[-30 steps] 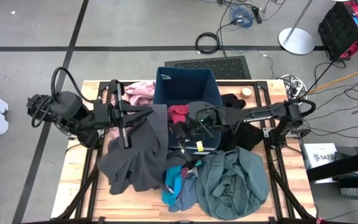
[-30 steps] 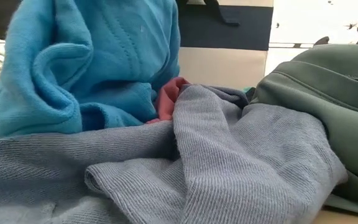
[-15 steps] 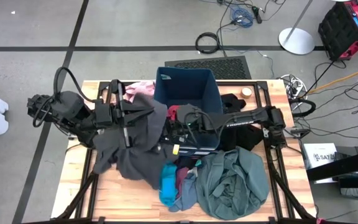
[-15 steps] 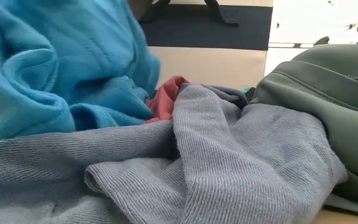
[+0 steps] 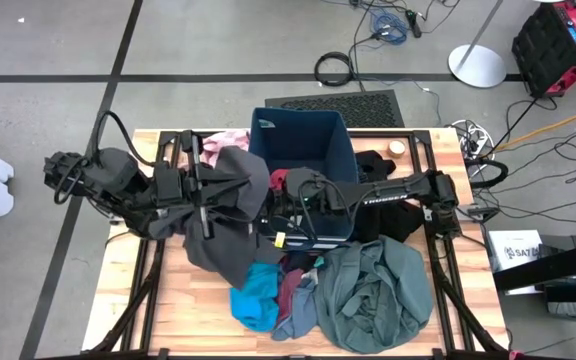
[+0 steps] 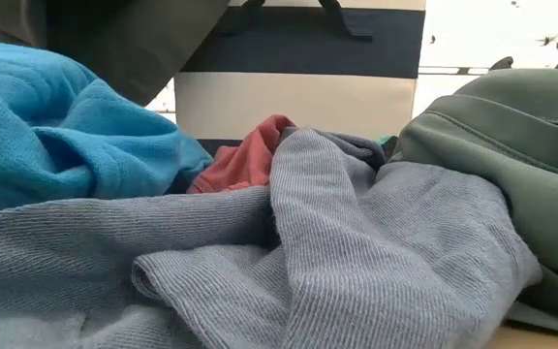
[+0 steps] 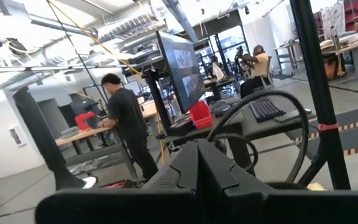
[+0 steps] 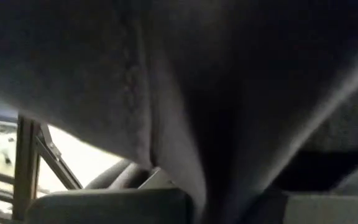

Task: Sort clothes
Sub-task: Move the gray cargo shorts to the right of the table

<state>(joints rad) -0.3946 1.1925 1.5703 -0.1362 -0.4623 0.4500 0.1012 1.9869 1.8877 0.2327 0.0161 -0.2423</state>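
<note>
A dark grey garment hangs bunched over the table's middle left, raised between my two grippers. My left gripper is shut at its left side, and its fingers meet in the left wrist view. My right gripper reaches in from the right, shut under the garment's middle. A bright-blue piece lies on the pile near the front, beside a red piece and a grey ribbed cloth. A grey-green garment lies heaped at the front right. My left gripper is shut on the dark grey garment's upper left part, coming level from the table's left. The fingers are bare on top. The garment hangs below it, clear of the table on that side. My right gripper pinches a fold of the dark grey garment between its two fingers, coming level from the table's right. Cloth fills its wrist view and hangs over the fingers; how many layers, I cannot tell.
A tall navy-blue bin stands at the table's far middle, just behind the right arm. A pink garment lies to its left and a black one to its right. Bare wood shows at the front left.
My right gripper has gone toward the table's left edge, in under the dark grey garment. The garment's lower left part, which lay spread on the table, has been drawn up and bunched. The bright-blue piece, raised before, has dropped onto the pile.
</note>
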